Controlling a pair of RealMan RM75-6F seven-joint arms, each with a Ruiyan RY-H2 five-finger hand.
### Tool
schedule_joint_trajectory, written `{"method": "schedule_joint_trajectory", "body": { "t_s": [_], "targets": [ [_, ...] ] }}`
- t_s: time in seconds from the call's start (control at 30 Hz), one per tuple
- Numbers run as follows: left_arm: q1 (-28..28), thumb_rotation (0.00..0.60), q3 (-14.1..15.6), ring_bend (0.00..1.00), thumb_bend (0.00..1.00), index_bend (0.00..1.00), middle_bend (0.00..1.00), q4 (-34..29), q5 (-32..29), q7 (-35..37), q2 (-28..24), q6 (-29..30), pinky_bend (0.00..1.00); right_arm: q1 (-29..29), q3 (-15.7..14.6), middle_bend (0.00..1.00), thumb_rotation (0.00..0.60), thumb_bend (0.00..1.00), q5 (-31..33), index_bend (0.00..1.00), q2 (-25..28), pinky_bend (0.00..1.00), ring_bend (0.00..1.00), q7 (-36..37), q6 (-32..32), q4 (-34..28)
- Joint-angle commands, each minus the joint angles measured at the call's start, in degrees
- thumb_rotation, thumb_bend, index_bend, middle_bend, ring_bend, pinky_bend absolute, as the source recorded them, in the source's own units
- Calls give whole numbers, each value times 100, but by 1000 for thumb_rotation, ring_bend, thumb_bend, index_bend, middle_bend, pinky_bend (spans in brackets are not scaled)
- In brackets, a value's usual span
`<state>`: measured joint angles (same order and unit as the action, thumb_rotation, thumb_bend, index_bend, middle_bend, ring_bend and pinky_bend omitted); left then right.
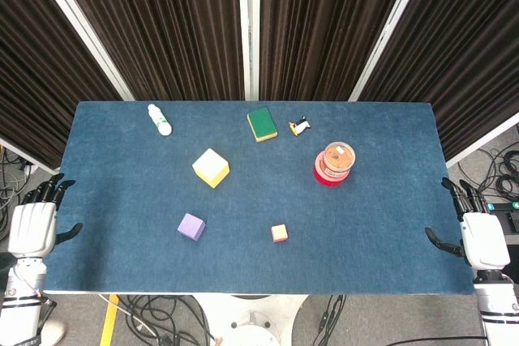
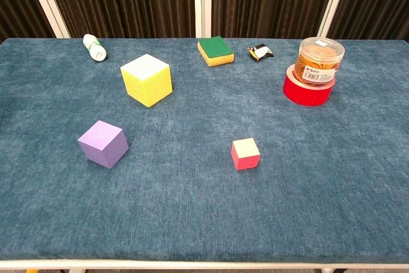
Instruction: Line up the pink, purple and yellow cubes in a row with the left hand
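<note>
A blue table [image 1: 122, 265] stood before dark curtains [image 1: 170, 22]. The left hand [image 1: 32, 228] and right hand [image 1: 484, 238] hung off its side edges, fingers spread, holding nothing. The yellow cube [image 1: 211, 168], purple cube [image 1: 191, 226] and pink cube [image 1: 280, 233] lay well apart mid-table. Behind were a bottle [image 1: 160, 120], sponge [image 1: 262, 125] and jar [image 1: 335, 161]

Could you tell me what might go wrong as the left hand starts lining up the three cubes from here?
1. The pink cube is the smallest and lies farthest from the left hand, which rests open off the table's left edge; the long reach may end in a fumbled grip.
2. The purple cube lies between that hand and the pink one, so a low sweep could knock it.
3. The yellow cube is the largest; a wide grip may slip.
</note>
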<state>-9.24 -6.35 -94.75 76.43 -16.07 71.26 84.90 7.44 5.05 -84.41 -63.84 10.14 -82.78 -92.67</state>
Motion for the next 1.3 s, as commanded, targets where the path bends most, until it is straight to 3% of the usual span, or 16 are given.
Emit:
{"method": "schedule_joint_trajectory", "body": {
  "t_s": [0.03, 0.37, 0.53, 0.87, 1.07, 1.3],
  "targets": [
    [-10, 600, -19, 215, 181, 267, 245, 9, -29, -35, 20, -14, 292, 13, 5, 139, 600, 150, -29, 36, -12, 77, 0, 14, 2, 19],
    [-28, 600, -17, 215, 182, 267, 245, -22, 4, -3, -12, -78, 292, 2, -19, 140, 600, 150, -101, 36, -28, 77, 0, 103, -7, 61],
    [-263, 600, -84, 215, 173, 267, 245, 39, 101, 334, -100, -445, 292, 3, -16, 139, 600, 150, -111, 36, -29, 76, 0, 151, -2, 93],
    [-1692, 600, -629, 215, 126, 267, 245, 739, 110, 1925, -38, -2376, 294, 54, -10, 139, 600, 149, -177, 36, 26, 76, 0, 150, 44, 72],
    [-2628, 600, -972, 215, 44, 223, 244, 1337, -222, 2209, 535, -3359, 300, 63, -22, 139, 600, 150, -187, 36, 48, 76, 0, 115, 67, 27],
    [-3498, 600, -1237, 215, 0, 180, 244, 1978, -1115, 2133, 1289, -4357, 312, 71, -25, 138, 600, 150, -191, 36, 98, 76, 0, 71, 82, -24]
  ]
}}
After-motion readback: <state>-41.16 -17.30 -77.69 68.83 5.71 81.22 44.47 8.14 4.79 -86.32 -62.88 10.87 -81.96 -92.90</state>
